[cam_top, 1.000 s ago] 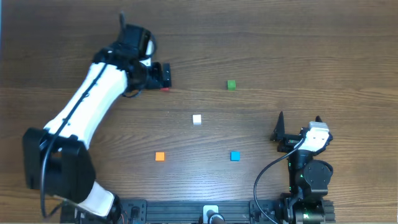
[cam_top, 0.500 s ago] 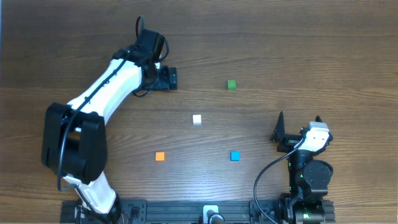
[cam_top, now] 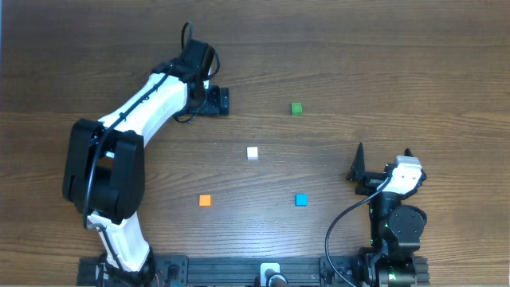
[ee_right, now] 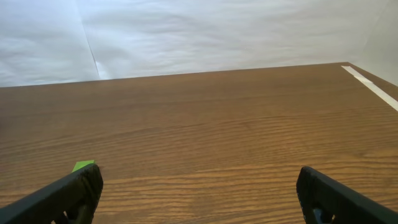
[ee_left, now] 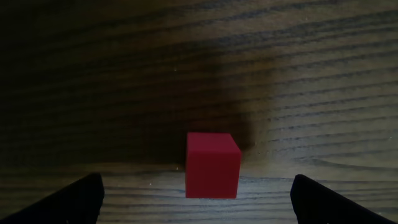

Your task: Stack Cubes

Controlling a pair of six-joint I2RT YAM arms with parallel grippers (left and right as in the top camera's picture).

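Left gripper [cam_top: 220,101]: jaws spread, low over table [cam_top: 398,64]. Red cube [ee_left: 212,165] rests on table just ahead of fingertips, roughly centred in gap, faces square to jaws. Left arm nearer by far. Right gripper [cam_top: 383,158]: jaws spread, well apart from cube.

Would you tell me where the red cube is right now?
In the left wrist view the red cube sits on the table just ahead of the left gripper's open fingers, which the top view places left of the green cube.
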